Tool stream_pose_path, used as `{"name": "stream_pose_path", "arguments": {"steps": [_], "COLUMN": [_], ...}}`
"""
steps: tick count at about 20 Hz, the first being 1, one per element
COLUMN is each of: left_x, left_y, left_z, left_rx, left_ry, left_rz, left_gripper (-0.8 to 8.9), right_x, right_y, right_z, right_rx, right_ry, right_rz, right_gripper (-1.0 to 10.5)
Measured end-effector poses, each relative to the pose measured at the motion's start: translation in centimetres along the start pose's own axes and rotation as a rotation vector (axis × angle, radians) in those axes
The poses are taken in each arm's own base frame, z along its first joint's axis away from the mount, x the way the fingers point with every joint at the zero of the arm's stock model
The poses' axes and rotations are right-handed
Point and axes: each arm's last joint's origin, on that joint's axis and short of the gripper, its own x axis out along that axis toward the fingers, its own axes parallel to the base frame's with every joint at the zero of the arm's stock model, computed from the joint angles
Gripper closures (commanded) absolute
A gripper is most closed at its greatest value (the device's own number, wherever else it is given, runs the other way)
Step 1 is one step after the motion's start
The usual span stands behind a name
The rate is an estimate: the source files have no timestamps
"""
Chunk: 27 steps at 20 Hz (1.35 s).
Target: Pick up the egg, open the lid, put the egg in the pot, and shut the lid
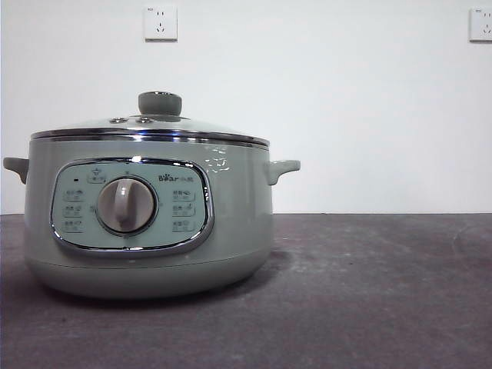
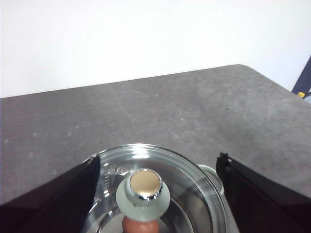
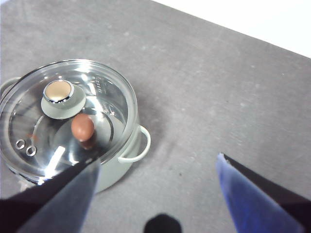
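The sage-green pot (image 1: 146,231) stands on the dark table at the left of the front view. The glass lid (image 1: 154,127) with its green knob (image 1: 160,103) sits on the pot. The brown egg (image 3: 82,127) lies inside the pot and shows through the glass; it also shows in the left wrist view (image 2: 141,226) beneath the knob (image 2: 143,190). My left gripper (image 2: 159,159) is open and empty above the lid (image 2: 194,194). My right gripper (image 3: 158,160) is open and empty, higher up and off to the side of the pot (image 3: 116,171). Neither arm shows in the front view.
The grey table top (image 1: 369,292) stretches beside the pot. A white wall with two sockets (image 1: 161,23) stands behind. The pot's side handle (image 3: 138,145) juts toward the right gripper's side.
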Motion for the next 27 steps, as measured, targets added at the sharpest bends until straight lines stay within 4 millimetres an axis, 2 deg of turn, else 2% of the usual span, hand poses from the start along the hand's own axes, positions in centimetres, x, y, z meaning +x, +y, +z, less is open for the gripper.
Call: {"name": "stream_pose_path", "arguments": {"steps": [3,7,11,15,18,20,27], "left_x": [-1.6,-1.7,-2.0,-2.4,-2.4,-2.4,-2.3], "left_y": [0.2,0.0,-0.4,-0.6,-0.4,-0.2,-0.2], "left_z": [-0.5,-1.6,-2.0,-4.7,-7.7,-8.6,-9.1], "left_rx": [0.046,0.118,0.158,0.181,0.184,0.191,0.199], "left_ry": [0.037,0.145,0.129,0.093,0.064,0.097,0.145], "left_rz": [-0.001,0.011,0.046,0.054,0.016,0.013,0.021], "left_gripper": [8.41,8.22,8.22,8.22,8.22,8.17,8.17], "right_x": [1.1,3.6,4.9,4.8,4.1,3.9,4.1], "right_y": [0.1,0.5,0.7,0.5,0.3,0.2,0.2], "right_z": [-2.8,-6.8,-9.8,-12.5,-14.3,-14.6,-15.0], "right_rx": [0.020,0.030,0.056,0.079,0.091,0.090,0.085], "right_ry": [-0.046,-0.057,-0.151,-0.232,-0.277,-0.261,-0.223], "right_rz": [0.004,0.005,0.012,0.017,0.020,0.017,0.016], "right_gripper": [9.5,9.6,9.6,9.6,9.6,9.5,9.5]}}
